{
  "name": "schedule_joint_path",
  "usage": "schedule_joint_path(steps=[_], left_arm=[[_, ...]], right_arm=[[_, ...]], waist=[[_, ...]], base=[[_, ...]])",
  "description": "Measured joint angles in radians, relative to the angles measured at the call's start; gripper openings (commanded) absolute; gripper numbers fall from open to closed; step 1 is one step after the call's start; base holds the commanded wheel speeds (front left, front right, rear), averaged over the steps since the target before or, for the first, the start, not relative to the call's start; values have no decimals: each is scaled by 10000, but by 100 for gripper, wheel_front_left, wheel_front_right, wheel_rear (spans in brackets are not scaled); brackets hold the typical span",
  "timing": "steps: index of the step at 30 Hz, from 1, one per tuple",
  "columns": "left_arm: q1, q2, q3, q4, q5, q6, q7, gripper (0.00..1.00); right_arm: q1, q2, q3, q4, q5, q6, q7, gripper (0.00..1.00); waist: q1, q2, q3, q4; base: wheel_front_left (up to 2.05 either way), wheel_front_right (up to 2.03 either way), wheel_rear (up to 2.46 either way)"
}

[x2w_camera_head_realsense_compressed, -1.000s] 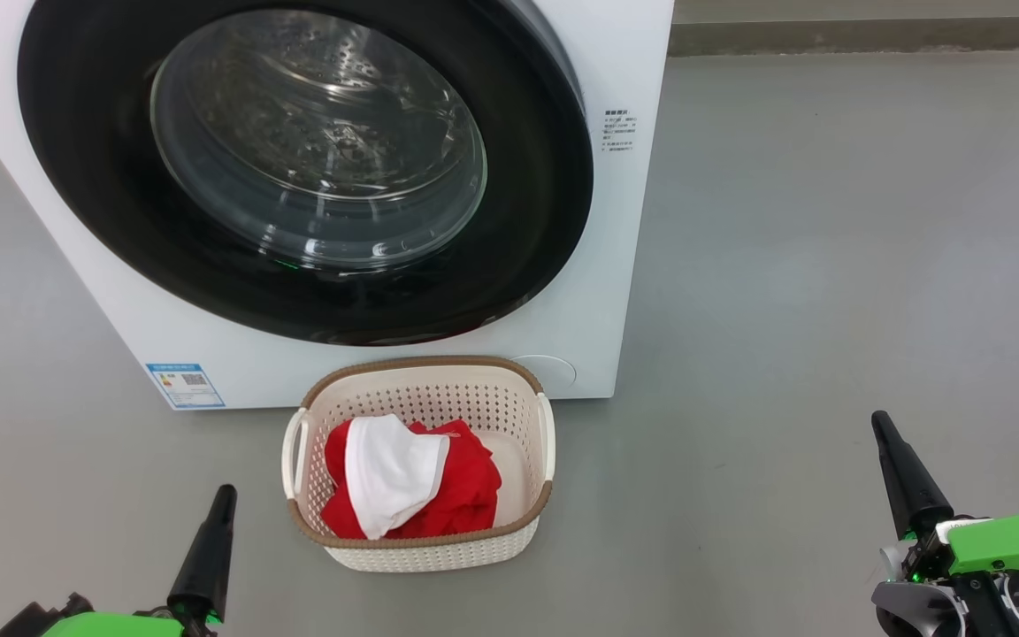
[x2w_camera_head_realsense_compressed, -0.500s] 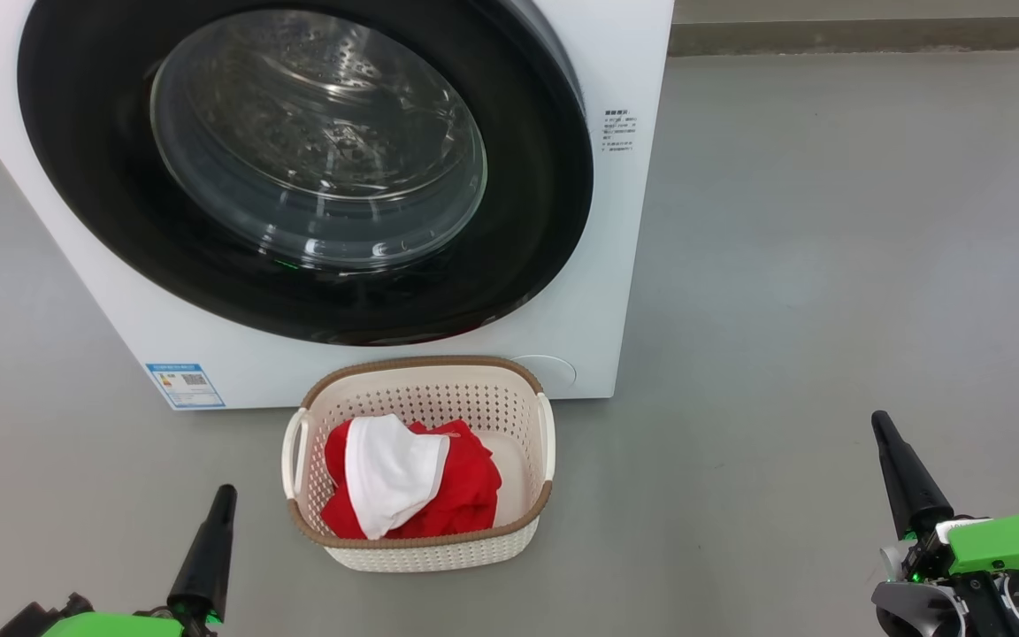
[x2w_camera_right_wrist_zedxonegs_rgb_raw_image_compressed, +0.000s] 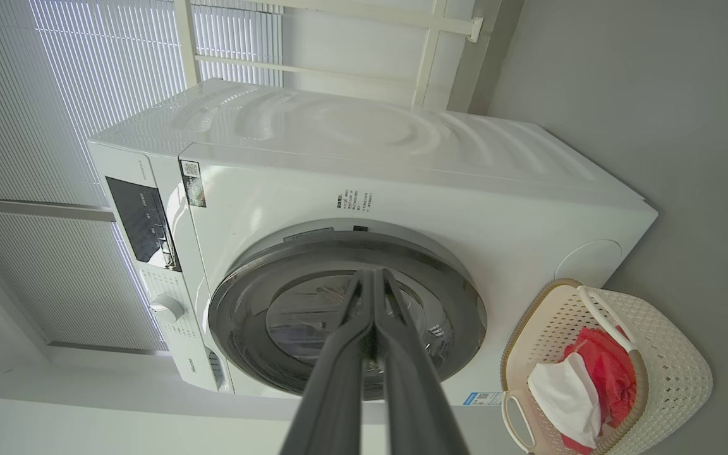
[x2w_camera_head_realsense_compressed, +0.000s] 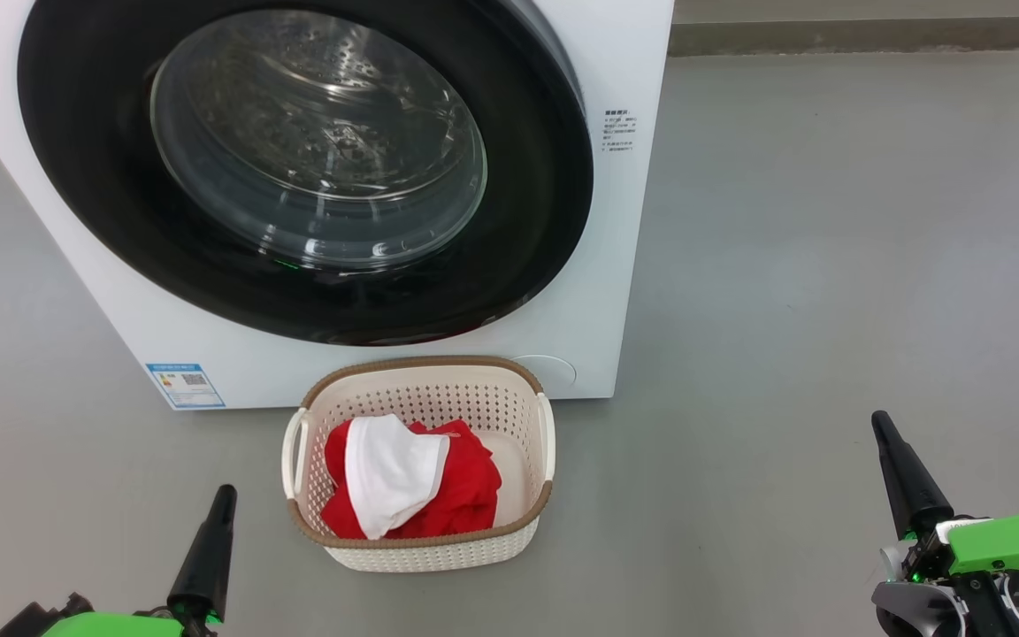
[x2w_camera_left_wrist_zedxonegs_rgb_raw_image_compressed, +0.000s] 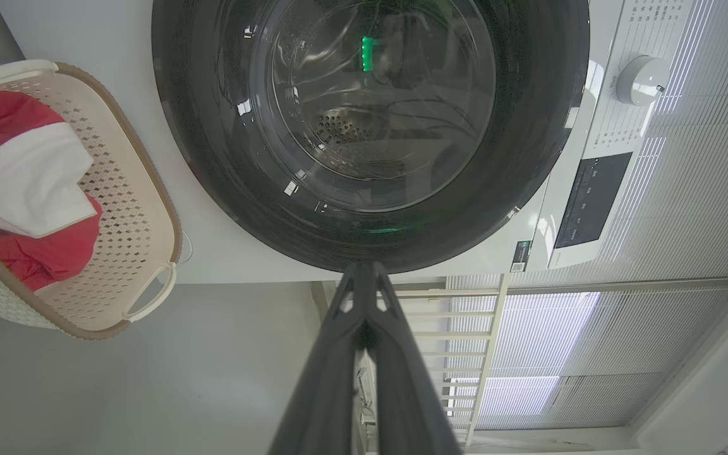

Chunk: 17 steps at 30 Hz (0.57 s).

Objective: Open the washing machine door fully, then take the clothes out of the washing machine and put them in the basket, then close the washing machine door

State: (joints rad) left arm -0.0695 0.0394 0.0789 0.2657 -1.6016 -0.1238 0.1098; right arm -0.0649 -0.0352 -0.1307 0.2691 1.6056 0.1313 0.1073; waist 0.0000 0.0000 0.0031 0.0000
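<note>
Down on the floor, just in front of the washing machine [x2w_camera_head_realsense_compressed: 624, 292], sits the basket [x2w_camera_head_realsense_compressed: 425, 363], with the red and white clothes [x2w_camera_head_realsense_compressed: 465, 491] heaped inside it. The door [x2w_camera_head_realsense_compressed: 536, 221] looks flush with the front, so I judge all three steps done. The most the next move could call for is a check that the latch caught. My left tool [x2w_camera_head_realsense_compressed: 223, 497] and right tool [x2w_camera_head_realsense_compressed: 879, 426] are both pinched closed and empty, low and well apart from everything. Reflections on the glass make the drum hard to read, so I cannot swear it is empty. The head view cuts off the machine's top.
</note>
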Motion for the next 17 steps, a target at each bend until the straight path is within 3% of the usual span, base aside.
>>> schedule_joint_path(steps=[17], left_arm=[[0,0,0,0,0,0,0,0]], right_arm=[[0,0,0,0,0,0,0,0]], waist=[[0,1,0,0]], base=[[0,0,0]])
